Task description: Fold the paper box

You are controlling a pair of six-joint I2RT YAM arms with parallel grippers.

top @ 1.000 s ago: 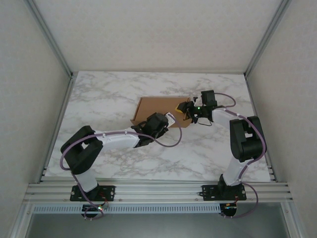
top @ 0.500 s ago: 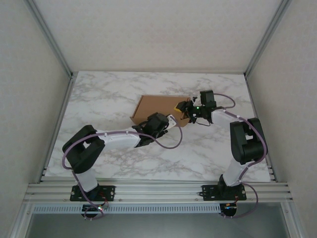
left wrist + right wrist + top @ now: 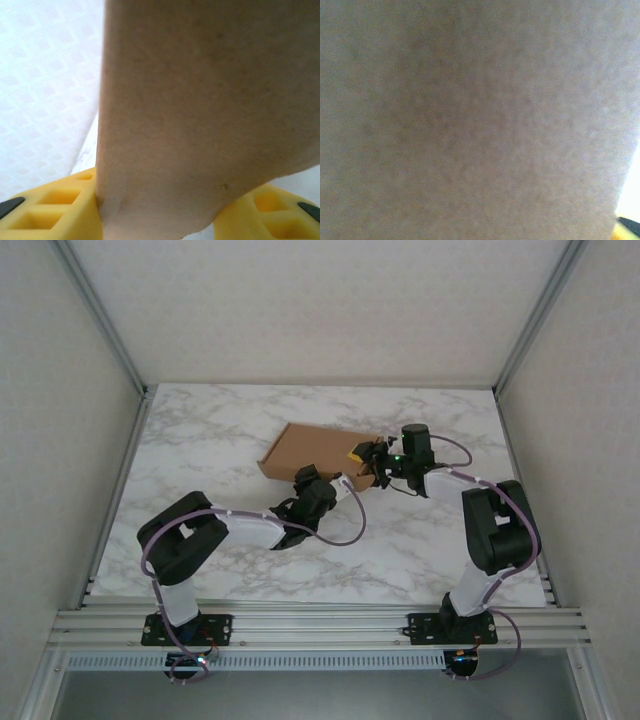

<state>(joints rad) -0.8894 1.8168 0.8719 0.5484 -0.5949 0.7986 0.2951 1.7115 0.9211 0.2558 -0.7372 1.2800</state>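
The left fingers (image 3: 50, 212) are at the near edge of the box (image 3: 315, 448). They are spread wide, and a brown panel stands in the gap, touching the inner face of one. It looks like a loose straddle, not a pinch. The box lies mid-surface (image 3: 200, 430), skewed a little. The right fingers (image 3: 357, 453) are at its right end, and card crowds that wrist's view, so I cannot tell whether they are apart or clamped.

The box is probably light, thin card: stiff across each panel, weak at the creases, and easy to dent if squeezed hard. It should slide and swing readily on the smooth marble. The best hold seems to be a flap's free edge near its crease, with the other arm pinning the base.
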